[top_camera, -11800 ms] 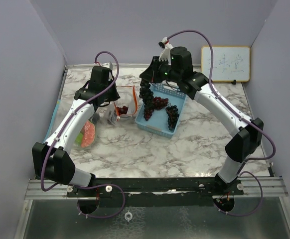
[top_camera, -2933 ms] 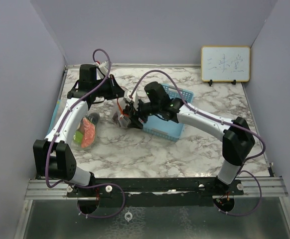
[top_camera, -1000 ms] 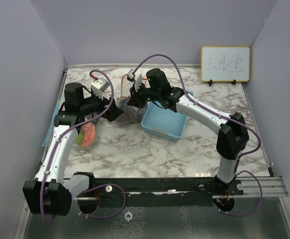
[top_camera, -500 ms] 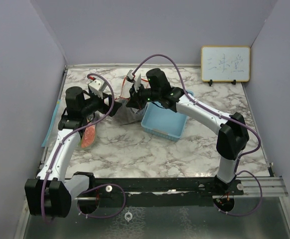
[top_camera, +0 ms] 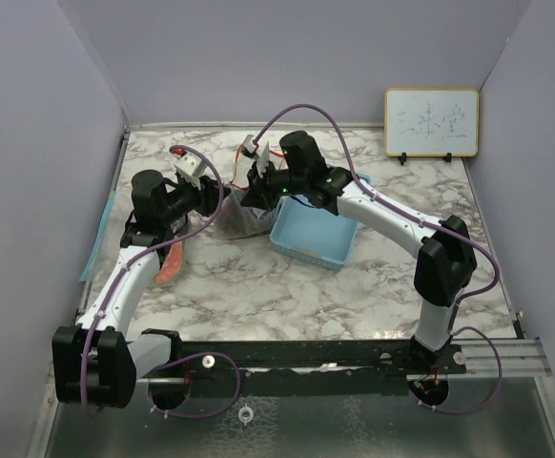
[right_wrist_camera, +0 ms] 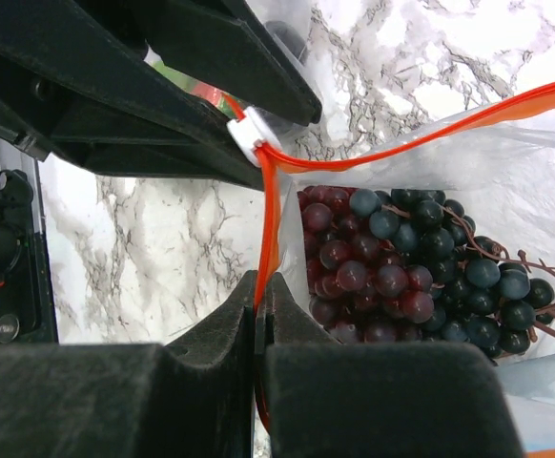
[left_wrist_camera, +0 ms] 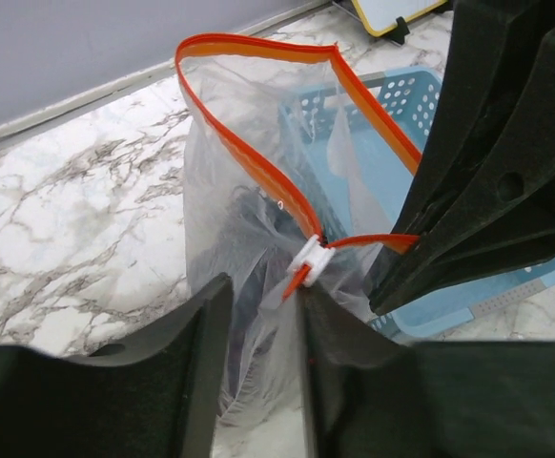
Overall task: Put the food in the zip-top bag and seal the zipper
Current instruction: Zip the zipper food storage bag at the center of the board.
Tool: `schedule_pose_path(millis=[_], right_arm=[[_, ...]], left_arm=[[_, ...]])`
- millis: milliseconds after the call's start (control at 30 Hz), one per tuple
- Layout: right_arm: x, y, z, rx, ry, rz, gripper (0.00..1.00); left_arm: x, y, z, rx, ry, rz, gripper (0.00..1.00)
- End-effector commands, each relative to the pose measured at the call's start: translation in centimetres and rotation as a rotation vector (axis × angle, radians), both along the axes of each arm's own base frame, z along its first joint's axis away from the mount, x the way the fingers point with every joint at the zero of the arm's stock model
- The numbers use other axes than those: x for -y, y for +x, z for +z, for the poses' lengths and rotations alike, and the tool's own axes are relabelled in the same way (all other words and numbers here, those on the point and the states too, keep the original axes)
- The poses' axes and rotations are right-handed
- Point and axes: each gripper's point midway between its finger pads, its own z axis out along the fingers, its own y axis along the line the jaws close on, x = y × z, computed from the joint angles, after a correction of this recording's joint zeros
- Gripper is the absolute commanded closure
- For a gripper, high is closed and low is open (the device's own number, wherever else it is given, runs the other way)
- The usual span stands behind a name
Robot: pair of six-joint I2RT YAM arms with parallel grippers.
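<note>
A clear zip-top bag (top_camera: 242,218) with an orange zipper rim (left_wrist_camera: 258,162) hangs open between my two grippers. Dark purple grape bunches (right_wrist_camera: 421,267) lie inside it, showing as a dark mass (left_wrist_camera: 258,243) in the left wrist view. My right gripper (right_wrist_camera: 261,286) is shut on the orange rim, just below the white slider (right_wrist_camera: 249,134); from above it (top_camera: 252,196) is at the bag's right side. My left gripper (left_wrist_camera: 263,296) is open, its fingers straddling the bag film right under the slider (left_wrist_camera: 311,260); from above it (top_camera: 222,202) is at the bag's left side.
The light-blue basket (top_camera: 316,229) stands right of the bag and looks empty; it also shows behind the bag (left_wrist_camera: 382,124). Another clear bag with red and green items (top_camera: 168,260) lies under the left arm. A whiteboard (top_camera: 431,122) leans on the back wall.
The grape bunches went from the basket into the bag. In the last second my left gripper moved right, up to the bag's slider corner. My right gripper has kept hold of the rim.
</note>
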Motion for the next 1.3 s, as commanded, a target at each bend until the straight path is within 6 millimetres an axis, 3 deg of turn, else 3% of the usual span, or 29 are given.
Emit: schedule_pose_path(millis=[0,33,67,233,333,500,733,800,900,1067,1267], right_arm=[[-0.6,-0.1,2.7,0.049,0.067,0.028,0.98],[-0.5,0.1,2.6,0.050,0.066,0.024,0.98],[-0.5,0.1,2.7,0.051,0.065,0.019,0.98],[0.3,1.6,3.5,0.076,0.063,-0.048,0.98],[1.2,3.0,5.1,0.145,0.064,-0.102,0.73],[1.3,3.6,9.3,0.312,0.122,-0.077,0.50],[-0.7,0.6,12.4,0.442,0.266,0.171,0.43],[-1.2,-0.2,12.4,0.464,0.288,0.241,0.31],[-1.9,-1.3,11.4,0.472,0.307,0.355,0.22],[-2.9,-1.8,8.8,0.443,0.310,0.453,0.21],[-3.8,-1.8,6.6,0.373,0.311,0.505,0.29]], left_arm=[[1.2,-0.1,1.6,0.069,-0.031,-0.066,0.82],[1.3,-0.1,1.5,0.070,-0.030,-0.070,0.94],[1.3,-0.1,1.6,0.070,-0.032,-0.069,1.00],[0.5,0.0,1.0,0.051,0.011,-0.025,1.00],[-0.3,-0.2,0.6,0.051,0.049,0.010,1.00],[-0.9,-1.4,0.1,0.040,0.104,0.016,1.00],[-0.9,-2.6,-0.1,0.040,0.137,-0.012,1.00],[-0.8,-2.8,0.0,0.045,0.137,-0.017,1.00],[-0.8,-2.8,0.0,0.049,0.140,-0.019,1.00],[-0.8,-2.9,0.0,0.052,0.154,-0.018,1.00],[-0.9,-2.8,-0.1,0.057,0.168,-0.016,1.00]])
